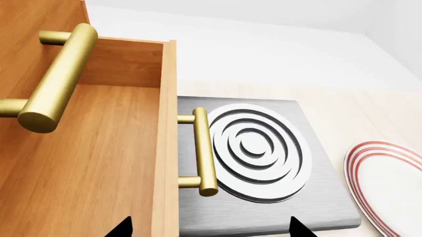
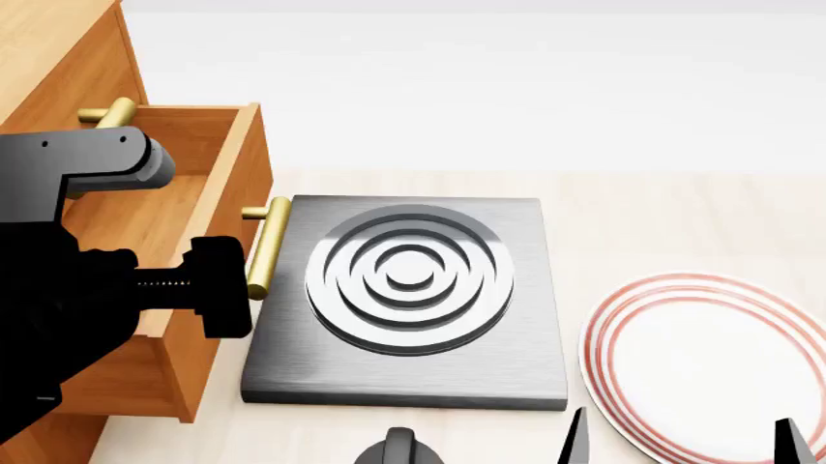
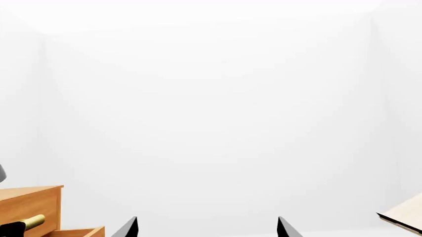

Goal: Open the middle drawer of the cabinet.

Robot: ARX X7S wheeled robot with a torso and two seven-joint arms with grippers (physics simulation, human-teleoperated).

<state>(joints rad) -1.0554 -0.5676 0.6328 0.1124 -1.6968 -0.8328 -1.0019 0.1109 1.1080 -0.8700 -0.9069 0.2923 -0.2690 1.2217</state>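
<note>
Head view shows a pale light-wood worktop point(image 2: 671, 208) under a plain white room. At the left stands the tall orange-brown wooden cabinet point(image 2: 58, 58), and its orange-brown wooden middle drawer point(image 2: 213, 208) is pulled well out toward the right, its open box visible from above. The drawer's brass cylindrical bar handle point(image 2: 265, 246) hangs just over the left edge of a flat grey brushed-metal square plate with raised concentric rings point(image 2: 410, 300). A white round dish with red rim stripes point(image 2: 710, 362) lies to the right of that plate, apart from it.

The left end effector point(image 1: 209, 228) shows in its wrist view only as two black fingertips spread wide apart, released and gripping nothing; the drawer handle point(image 1: 204, 150) lies just beyond them, untouched. The right end effector point(image 3: 207, 228) is likewise spread and empty, down near the dish, well apart from the drawer.
</note>
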